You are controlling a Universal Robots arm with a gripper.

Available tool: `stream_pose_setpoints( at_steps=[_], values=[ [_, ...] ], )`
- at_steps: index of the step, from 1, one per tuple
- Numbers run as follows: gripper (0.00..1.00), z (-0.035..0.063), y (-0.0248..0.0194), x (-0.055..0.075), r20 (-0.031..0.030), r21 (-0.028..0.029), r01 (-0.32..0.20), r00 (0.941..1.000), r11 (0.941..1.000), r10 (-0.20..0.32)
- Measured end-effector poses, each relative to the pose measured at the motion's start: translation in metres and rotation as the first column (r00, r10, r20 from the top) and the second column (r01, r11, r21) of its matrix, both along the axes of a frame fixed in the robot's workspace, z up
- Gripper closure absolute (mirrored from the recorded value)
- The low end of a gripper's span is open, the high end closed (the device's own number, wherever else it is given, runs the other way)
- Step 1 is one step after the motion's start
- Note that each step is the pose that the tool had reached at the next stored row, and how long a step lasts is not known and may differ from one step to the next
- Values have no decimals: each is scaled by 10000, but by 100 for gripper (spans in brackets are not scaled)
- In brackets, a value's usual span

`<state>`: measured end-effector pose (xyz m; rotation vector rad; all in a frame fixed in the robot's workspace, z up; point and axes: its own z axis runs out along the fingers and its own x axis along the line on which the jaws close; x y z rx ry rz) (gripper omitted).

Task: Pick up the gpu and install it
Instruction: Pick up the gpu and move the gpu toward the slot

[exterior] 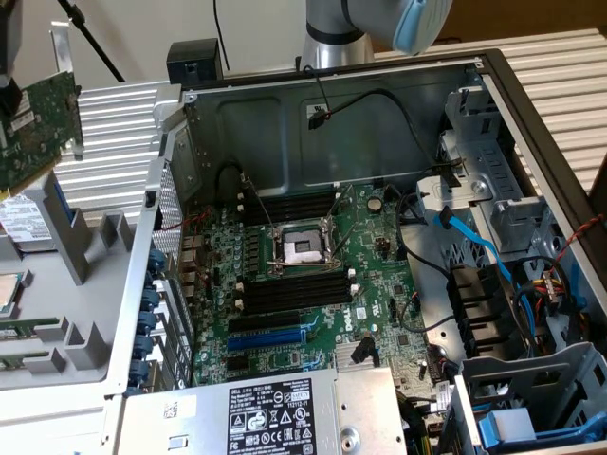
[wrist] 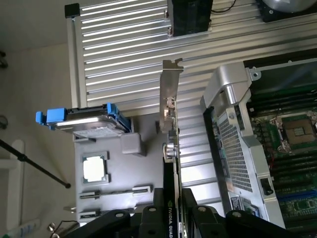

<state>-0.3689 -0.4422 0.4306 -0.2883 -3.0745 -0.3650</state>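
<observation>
Gripper (wrist: 173,218) jaws are closed on the gpu (wrist: 171,148), gripping its black cooler, silver bracket pointing away from the wrist. The card hangs clear above the grey parts tray (wrist: 121,171), near the tray's far edge, beside the open computer case (exterior: 332,123). Motherboard (exterior: 313,275) slots stand unoccupied.

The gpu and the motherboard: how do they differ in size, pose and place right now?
The gpu is a small card; the motherboard is far larger. The gpu is lifted outside the computer case, at the exterior view's left, gripped by the tool; the motherboard lies flat, fixed inside the case. The gpu carries a silver end bracket; the motherboard shows an open CPU socket. Both are green circuit boards.
</observation>
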Motion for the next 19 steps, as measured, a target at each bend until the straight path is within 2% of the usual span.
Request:
stream_pose_setpoints(
  at_steps=[5, 10, 19],
  values=[
    [74, 142, 0, 108, -2, 33, 0, 10000, 10000, 0],
    [74, 207, 0, 252, -3, 82, -9, 10000, 10000, 9],
    [74, 375, 0, 549, -6, 232, -71, 10000, 9997, 72]
  ],
)
